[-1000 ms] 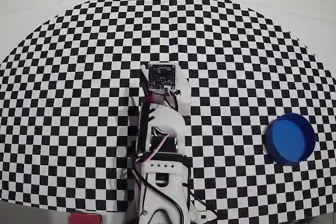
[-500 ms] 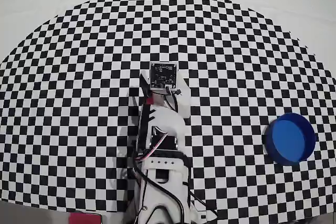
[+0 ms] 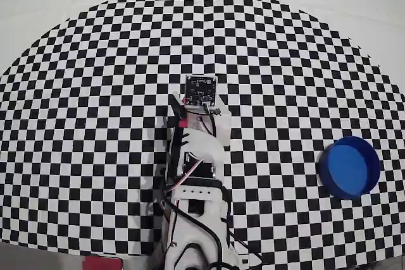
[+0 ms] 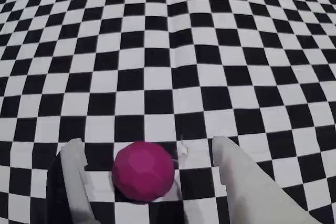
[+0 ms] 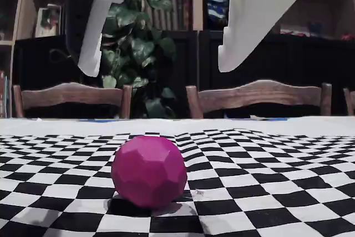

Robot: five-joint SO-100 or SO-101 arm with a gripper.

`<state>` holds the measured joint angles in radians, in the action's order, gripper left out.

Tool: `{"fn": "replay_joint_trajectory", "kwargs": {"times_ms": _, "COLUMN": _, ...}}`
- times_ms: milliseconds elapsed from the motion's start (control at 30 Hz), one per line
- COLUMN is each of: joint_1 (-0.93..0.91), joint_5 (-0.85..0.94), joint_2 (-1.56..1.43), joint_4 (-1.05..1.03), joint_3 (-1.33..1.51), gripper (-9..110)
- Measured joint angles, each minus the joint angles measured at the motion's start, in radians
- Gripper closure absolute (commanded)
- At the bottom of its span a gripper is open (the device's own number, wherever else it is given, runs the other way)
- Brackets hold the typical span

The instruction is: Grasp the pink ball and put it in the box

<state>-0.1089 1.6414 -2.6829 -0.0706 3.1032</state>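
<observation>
Overhead view: white arm point(image 3: 193, 181) reaches over the checkered cloth point(image 3: 95, 93); the pink ball is hidden beneath the wrist. The box point(image 3: 348, 166), a round, shallow, bright blue container with a low rim, sits well apart at the right edge. Risk, as I judge it: the carry runs the whole way across, so a weak grip would drop the ball short.

Wrist view: the gripper point(image 4: 147, 153) has its jaws spread wide, one white finger on each side of the pink ball point(image 4: 143, 170), neither touching. The ball is matte magenta, faceted rather than truly smooth. Risk: closing off-centre would likely squirt it forward.

Fixed view: the ball point(image 5: 149, 171) rests on the cloth; both fingertips point(image 5: 91, 62) hang clearly above it. Risk: closing at this height would miss entirely.
</observation>
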Motion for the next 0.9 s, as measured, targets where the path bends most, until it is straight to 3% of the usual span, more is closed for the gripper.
{"fn": "replay_joint_trajectory", "kwargs": {"times_ms": 900, "joint_1": -0.015, "joint_5": -0.012, "joint_2": 0.127, "joint_4": 0.000, "joint_3": -0.005, "gripper": 74}}
